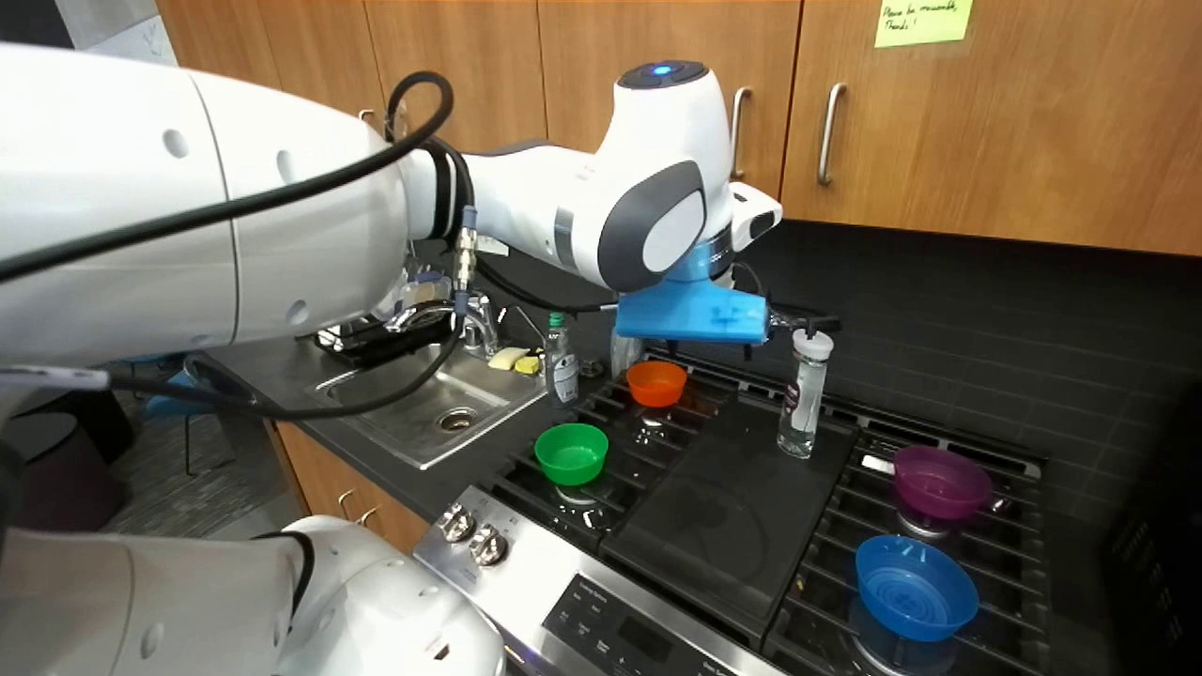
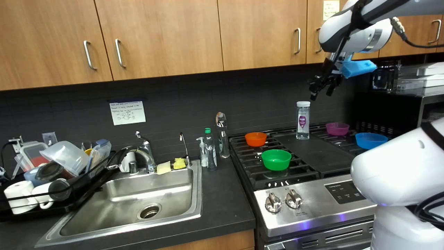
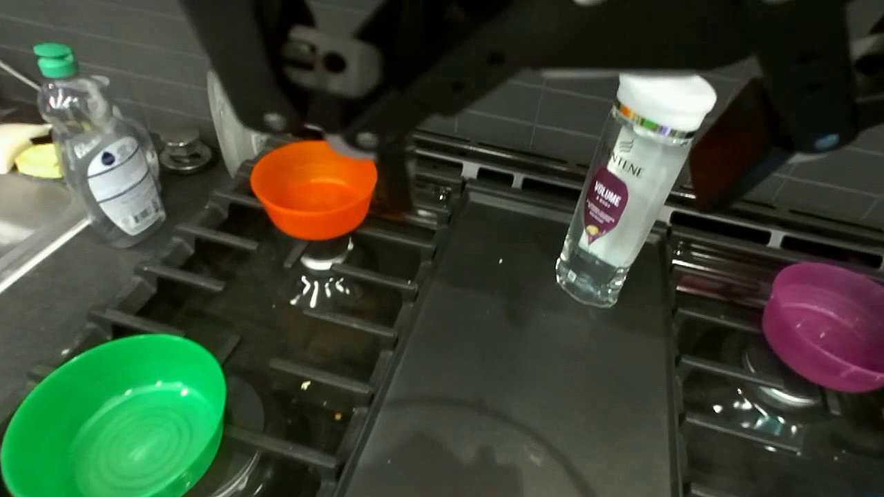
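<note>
A: Where is the Pantene bottle (image 3: pixel 625 197) standing?

B: It's standing upright toward the back of the black griddle plate (image 3: pixel 539 373) in the middle of the stove (image 2: pixel 312 211). It's wearing a white cap (image 3: pixel 666 100), and its purple label (image 3: pixel 603 210) is showing in the wrist view.

A: And is the gripper (image 2: pixel 321 93) holding it?

B: No, the gripper is hovering near the top of the bottle with nothing in its grasp. Its fingers (image 3: pixel 732 148) are standing wide apart, and in an exterior view a gap is showing between them and the cap.

A: What's sitting around the bottle?

B: On the grates (image 3: pixel 283 449) nearer the sink (image 2: pixel 197 191), an orange bowl (image 3: pixel 314 197) is resting at the back and a green bowl (image 3: pixel 114 414) at the front. Across the griddle plate, a purple bowl (image 3: pixel 829 331) is sitting on the back grate and a blue bowl (image 1: pixel 916 587) is sitting in front of it.

A: And farther out?

B: A clear green-capped bottle (image 3: pixel 114 172) is standing on the counter (image 2: pixel 229 201) just beside the stove. A pale sponge (image 2: pixel 163 168) and a yellow sponge (image 2: pixel 179 163) are lying at the sink's back rim, and past the sink a black dish rack (image 2: pixel 52 210) is holding white mugs (image 2: pixel 19 194) and clear containers (image 2: pixel 66 156). Wooden cabinets (image 2: pixel 156 34) are hanging above it all, a handwritten note (image 1: pixel 923 21) sticking to one door.
</note>
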Motion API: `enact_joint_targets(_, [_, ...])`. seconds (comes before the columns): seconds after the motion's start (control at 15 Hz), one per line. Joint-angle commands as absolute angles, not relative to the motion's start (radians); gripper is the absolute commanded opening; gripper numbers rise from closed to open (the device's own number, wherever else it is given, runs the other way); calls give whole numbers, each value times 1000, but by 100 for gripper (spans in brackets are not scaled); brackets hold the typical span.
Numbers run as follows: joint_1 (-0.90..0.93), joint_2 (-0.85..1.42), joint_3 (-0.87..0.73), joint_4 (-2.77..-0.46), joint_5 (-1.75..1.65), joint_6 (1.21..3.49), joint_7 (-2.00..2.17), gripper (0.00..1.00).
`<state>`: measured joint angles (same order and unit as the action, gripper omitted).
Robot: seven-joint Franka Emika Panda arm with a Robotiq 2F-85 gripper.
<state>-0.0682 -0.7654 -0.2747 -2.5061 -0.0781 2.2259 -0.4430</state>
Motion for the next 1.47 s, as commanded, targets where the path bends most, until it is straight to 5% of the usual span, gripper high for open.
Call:
enact_joint_targets(0.0, [-50, -780, -283, -2502, -46, 2315, -425, 100])
enact_joint_targets(1.4, [-69, -830, -247, -2413, -17, 2336, -254, 100])
